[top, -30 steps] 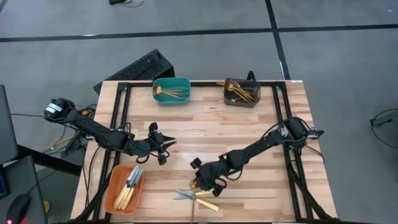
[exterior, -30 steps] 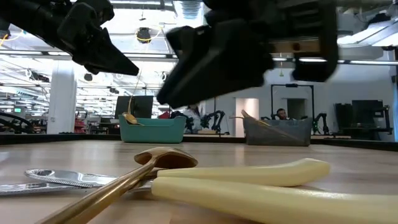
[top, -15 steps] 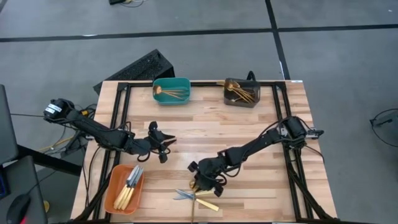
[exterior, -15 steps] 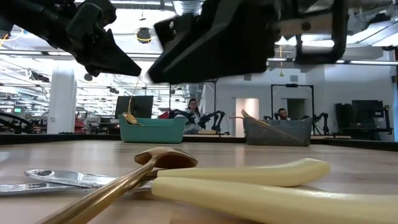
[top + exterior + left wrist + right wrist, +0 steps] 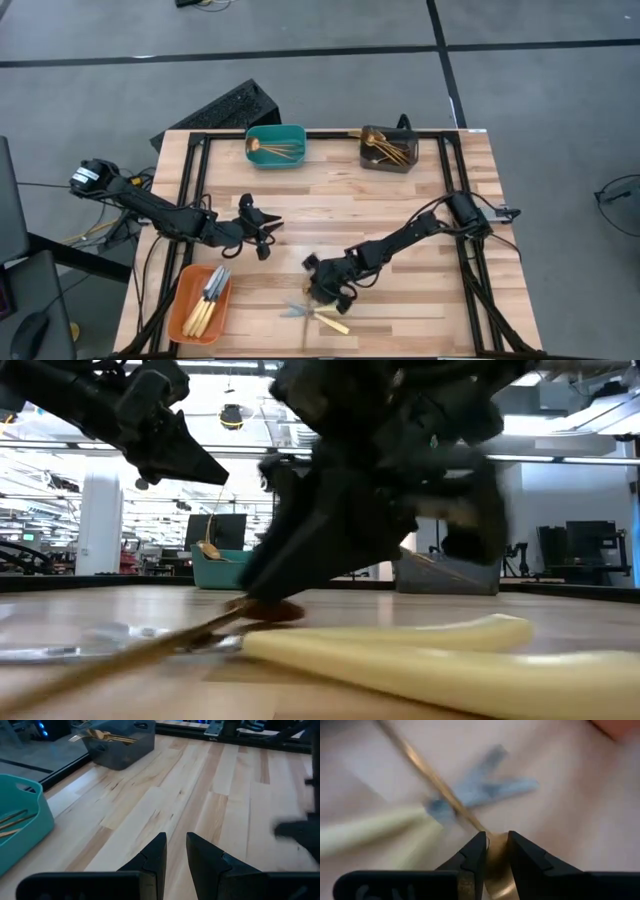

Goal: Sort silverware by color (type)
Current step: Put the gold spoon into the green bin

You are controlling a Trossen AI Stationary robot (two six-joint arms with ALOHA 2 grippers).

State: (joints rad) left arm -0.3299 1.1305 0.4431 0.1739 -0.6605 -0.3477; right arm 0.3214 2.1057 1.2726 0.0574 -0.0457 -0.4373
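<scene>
Near the table's near edge lies a small pile (image 5: 315,312): a gold spoon (image 5: 130,655) and two knives with silver blades (image 5: 485,785) and pale handles (image 5: 400,640), the spoon's handle lying across the blades. My right gripper (image 5: 322,293) (image 5: 495,842) is down on this pile, shut on the spoon. My left gripper (image 5: 265,238) (image 5: 176,840) hovers slightly open and empty over the table's left middle. More gold pieces lie in the teal bin (image 5: 275,145) and the dark grey bin (image 5: 390,148). Several knives lie in the orange bin (image 5: 203,300). My right gripper pinches the gold spoon between its two fingers where the handle widens into the bowl (image 5: 495,865). The fingers come down at a slant from the table's far right. The spoon's handle (image 5: 435,780) reaches away over the knife blades, low at the table; whether it is lifted clear I cannot tell.
The teal and dark grey bins stand at the far edge, and the orange bin sits at the near left corner. Bare wood lies between the two arms. A black frame (image 5: 190,190) runs along the table's sides. A dark keyboard-like object (image 5: 225,110) lies beyond the far left corner.
My right gripper has moved down, onto the spoon's bowl in the pile. The spoon and the knife blades beside it now show blurred in the low view, shifting under the gripper.
</scene>
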